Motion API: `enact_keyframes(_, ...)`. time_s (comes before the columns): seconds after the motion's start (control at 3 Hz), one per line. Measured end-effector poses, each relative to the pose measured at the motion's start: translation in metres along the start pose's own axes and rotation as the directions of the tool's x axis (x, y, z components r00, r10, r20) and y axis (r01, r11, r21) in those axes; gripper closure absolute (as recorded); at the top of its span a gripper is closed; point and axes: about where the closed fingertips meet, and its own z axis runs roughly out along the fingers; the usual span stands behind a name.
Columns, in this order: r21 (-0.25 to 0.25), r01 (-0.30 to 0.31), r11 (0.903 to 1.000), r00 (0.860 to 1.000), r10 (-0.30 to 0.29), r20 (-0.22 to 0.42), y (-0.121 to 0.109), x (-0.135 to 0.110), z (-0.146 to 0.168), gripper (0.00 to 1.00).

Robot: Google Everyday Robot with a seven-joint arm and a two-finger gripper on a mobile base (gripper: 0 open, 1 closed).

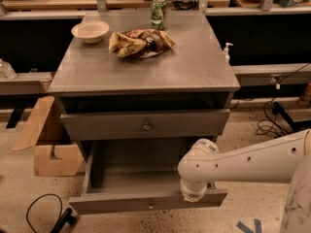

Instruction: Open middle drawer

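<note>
The grey cabinet [146,72] has a drawer pulled far out near the floor. I take it as the middle drawer [121,204]. Its shallow tray is bare and its small brass knob [150,206] sits at the centre of the front. Above it a grey drawer [107,125] with a brass knob [147,126] sits nearly closed under a dark gap. My white arm [252,161] reaches in from the right. My gripper [193,197] points down at the right part of the open drawer's front edge, under the wrist. Any drawer below is hidden.
On the cabinet top are a white bowl [90,31], a crumpled snack bag [140,42] and a green can [158,6]. A cardboard box [48,144] stands at the left. A black cable [43,212] lies on the floor at front left. Benches stand behind.
</note>
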Motion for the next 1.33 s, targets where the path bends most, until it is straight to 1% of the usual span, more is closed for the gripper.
enact_keyframes(0.33,-0.002,0.000,1.0000,1.000,0.000,-0.001,0.0007,0.0003,0.0007,0.85)
enact_keyframes(1.33,-0.005,0.001,1.0000,1.000,-0.001,-0.002,0.0020,0.0008,0.0019,0.15)
